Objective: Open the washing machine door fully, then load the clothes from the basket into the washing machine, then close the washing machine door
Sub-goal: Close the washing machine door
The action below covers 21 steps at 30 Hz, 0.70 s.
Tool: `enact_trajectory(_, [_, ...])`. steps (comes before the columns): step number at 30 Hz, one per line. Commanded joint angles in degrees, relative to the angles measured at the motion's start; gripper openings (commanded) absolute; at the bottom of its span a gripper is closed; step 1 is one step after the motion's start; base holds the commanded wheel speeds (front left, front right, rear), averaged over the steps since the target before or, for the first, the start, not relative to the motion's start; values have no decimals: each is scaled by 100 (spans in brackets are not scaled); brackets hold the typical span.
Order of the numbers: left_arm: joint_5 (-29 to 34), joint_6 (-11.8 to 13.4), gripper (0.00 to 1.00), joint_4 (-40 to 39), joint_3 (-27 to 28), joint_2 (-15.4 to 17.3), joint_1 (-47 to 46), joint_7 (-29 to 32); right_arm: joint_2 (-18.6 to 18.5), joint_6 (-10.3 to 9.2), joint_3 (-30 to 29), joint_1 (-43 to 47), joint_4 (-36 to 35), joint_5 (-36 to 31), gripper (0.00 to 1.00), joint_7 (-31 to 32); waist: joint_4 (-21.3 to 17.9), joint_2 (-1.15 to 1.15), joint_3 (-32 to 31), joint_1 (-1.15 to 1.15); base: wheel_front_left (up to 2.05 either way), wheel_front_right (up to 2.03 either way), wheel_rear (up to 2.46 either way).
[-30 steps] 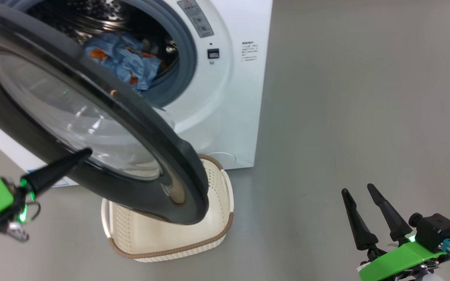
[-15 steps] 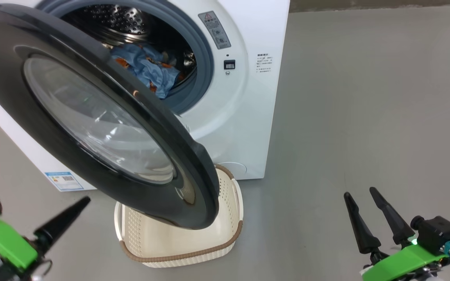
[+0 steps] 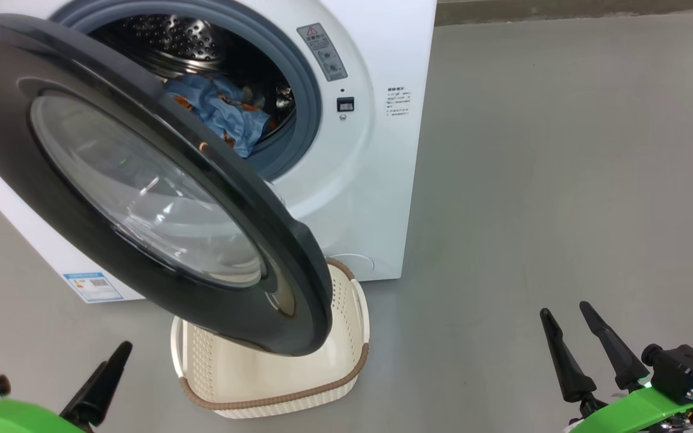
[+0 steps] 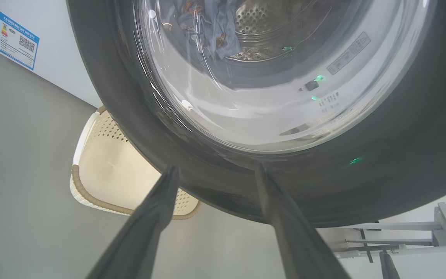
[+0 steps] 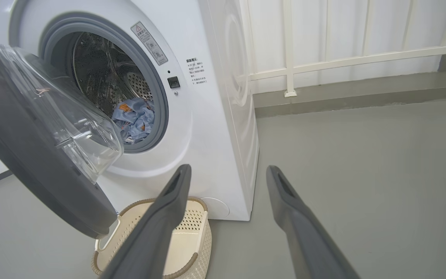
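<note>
The clothes point(image 3: 226, 111) lie inside the washing machine point(image 3: 382, 180) at eleven o'clock; its door point(image 3: 142, 180) hangs ajar over the basket point(image 3: 274, 397) at six. Left pincer point(image 4: 215, 170) and right pincer point(image 3: 564, 310) are released, fingers spread.

Clothes point(image 3: 226, 111) lay inside washing machine point(image 3: 376, 198); door point(image 3: 142, 198) stood ajar before it; basket point(image 3: 274, 400) sat on floor point(image 3: 563, 180) beneath door.

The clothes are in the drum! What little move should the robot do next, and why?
Probably ease the left gripper forward to push the washing machine door shut. The clothes lie in the drum, the basket looks empty, and the door hangs partly open before that open gripper.
</note>
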Motion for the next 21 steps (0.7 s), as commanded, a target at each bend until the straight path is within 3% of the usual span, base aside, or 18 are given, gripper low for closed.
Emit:
enact_trajectory(1, [156,-17,100,-90,47,296,-74,-417,-110,9,82,42,-112,47,100,-70,-28,0,-13,0,0,0,0])
enact_trajectory(9, [772,-17,100,238,-985,652,17,-2256,-113,9,42,100,-66,53,100,-70,-102,0,-64,0,0,0,0])
enact_trajectory(13, [1198,-17,100,560,-1436,757,-99,-2708,-120,9,10,105,-52,57,100,-70,-124,0,-69,0,0,0,0])
enact_trajectory(15, [1415,-17,100,723,-1436,693,-164,-2756,-119,9,-10,101,-48,57,100,-70,-132,0,-71,0,0,0,0])
enact_trajectory(21, [2705,-17,100,736,-590,200,-102,-2765,-108,9,-37,99,-39,52,100,-70,-151,0,-79,0,0,0,0])
